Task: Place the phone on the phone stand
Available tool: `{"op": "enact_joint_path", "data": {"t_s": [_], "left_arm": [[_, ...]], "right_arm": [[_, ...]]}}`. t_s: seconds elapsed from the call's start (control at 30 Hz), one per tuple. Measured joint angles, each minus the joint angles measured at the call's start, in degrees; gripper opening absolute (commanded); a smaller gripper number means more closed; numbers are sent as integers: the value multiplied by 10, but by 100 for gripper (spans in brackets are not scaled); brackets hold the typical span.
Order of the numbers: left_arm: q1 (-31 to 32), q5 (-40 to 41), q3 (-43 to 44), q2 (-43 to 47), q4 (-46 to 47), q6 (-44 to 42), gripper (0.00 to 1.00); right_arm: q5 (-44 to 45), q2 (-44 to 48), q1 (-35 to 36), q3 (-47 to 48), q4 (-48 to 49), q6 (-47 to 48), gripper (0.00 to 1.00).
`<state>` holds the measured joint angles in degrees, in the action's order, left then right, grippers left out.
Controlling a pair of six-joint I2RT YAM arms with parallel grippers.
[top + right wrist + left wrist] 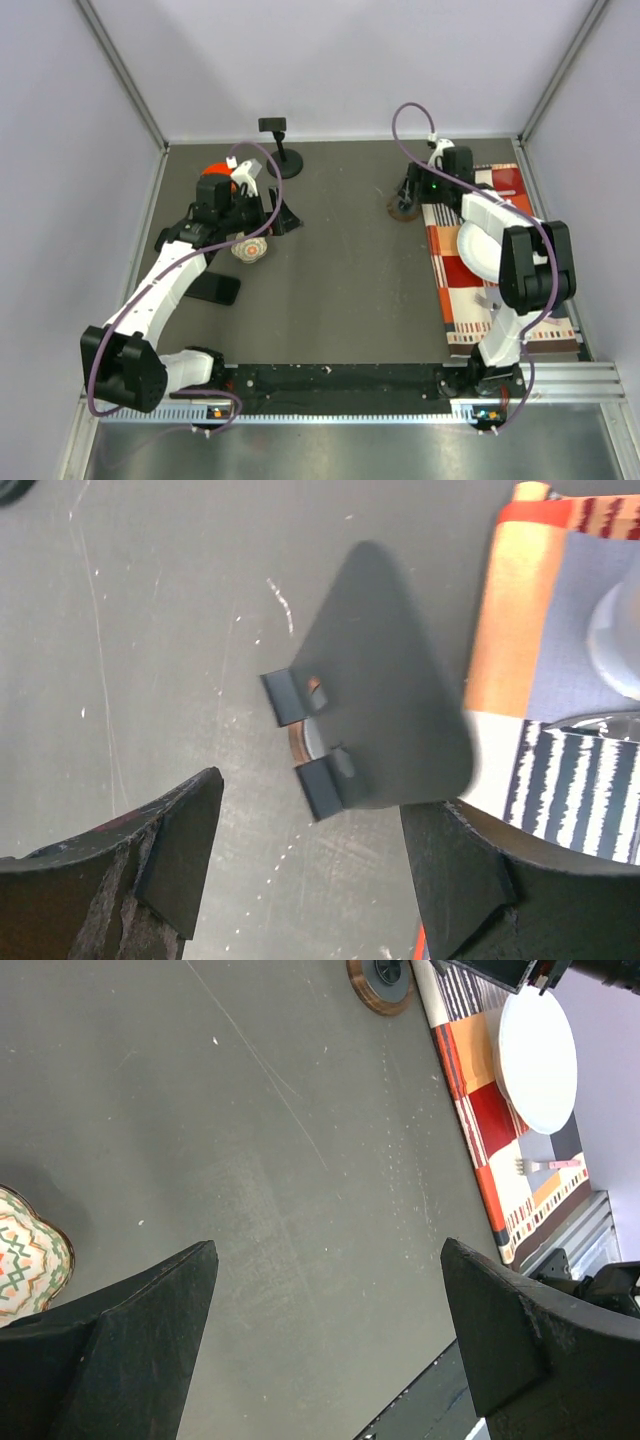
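Phone (213, 289) lay ungrasped, left of centre; my left gripper (328, 1260) and right gripper (310, 810) gaped empty. I judged the left should reach it next.

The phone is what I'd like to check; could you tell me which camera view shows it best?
The top external view: the phone lies flat on the table beside the left arm. Neither wrist view shows it at all.

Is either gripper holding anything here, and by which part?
Nothing is held: the left gripper and the right gripper are open and empty; the phone lies on the table.
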<state>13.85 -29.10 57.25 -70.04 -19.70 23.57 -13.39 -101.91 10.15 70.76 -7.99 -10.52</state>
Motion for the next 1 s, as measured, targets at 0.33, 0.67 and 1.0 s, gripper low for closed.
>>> {"op": "enact_joint_path", "data": {"t_s": [0.33,0.67,1.0], "left_arm": [[10,14,0,0,0,-10,98],[13,17,0,0,-1,-13,98],[13,17,0,0,-2,-13,98]], "right_arm": [[-44,14,-39,-47,88,-35,68],[-46,4,-38,-24,140,-57,34],[-30,28,-26,-140,245,-169,0]]}}
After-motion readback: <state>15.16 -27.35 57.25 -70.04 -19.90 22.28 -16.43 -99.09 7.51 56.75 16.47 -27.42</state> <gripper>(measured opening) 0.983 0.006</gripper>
